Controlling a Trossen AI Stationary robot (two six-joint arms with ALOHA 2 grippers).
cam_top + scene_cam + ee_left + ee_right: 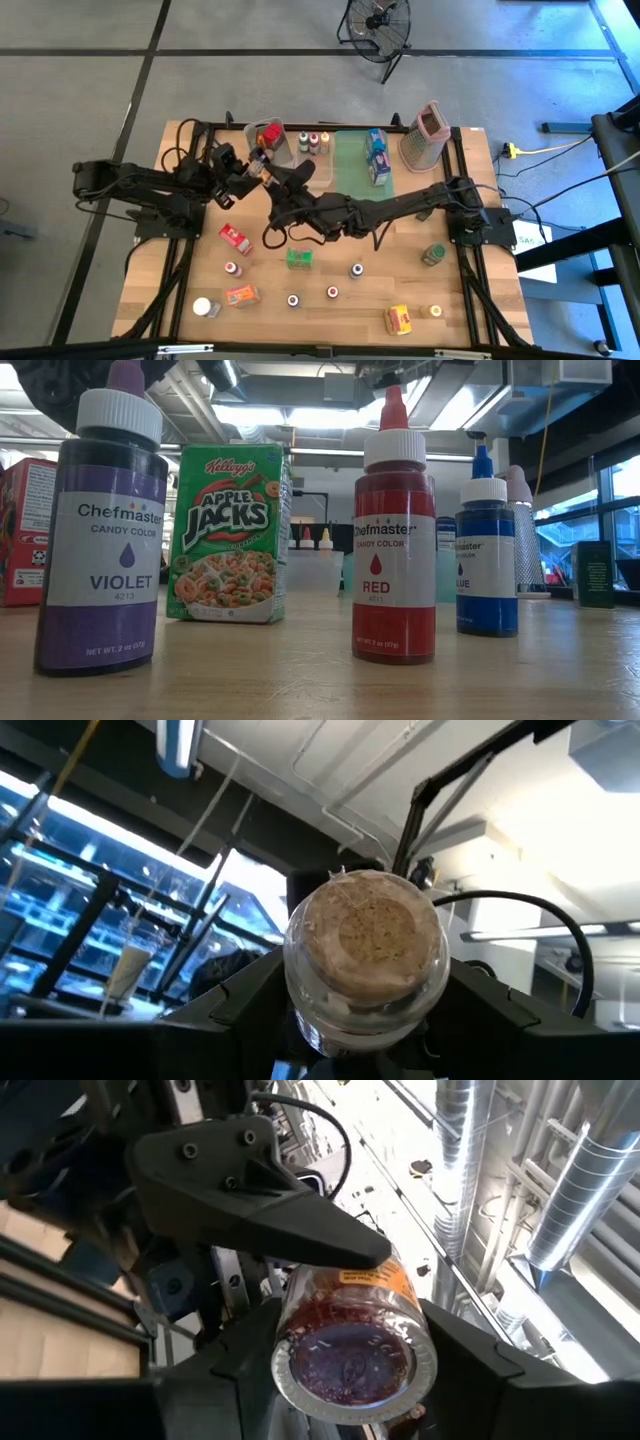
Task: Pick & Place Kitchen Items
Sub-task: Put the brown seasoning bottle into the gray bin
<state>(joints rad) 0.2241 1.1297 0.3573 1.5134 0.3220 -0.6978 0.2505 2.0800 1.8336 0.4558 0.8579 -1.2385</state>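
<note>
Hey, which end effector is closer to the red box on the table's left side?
Left. The left end effector hovers behind the red box; the right end effector sits farther off, behind and rightward.

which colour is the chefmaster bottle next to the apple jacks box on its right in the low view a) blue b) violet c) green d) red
d, the bottle just right of the Apple Jacks box is labelled RED; the violet one stands on the box's other side.

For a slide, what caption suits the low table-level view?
Violet, red and blue food-colour bottles stand upright beside a green Apple Jacks cereal box.
</note>
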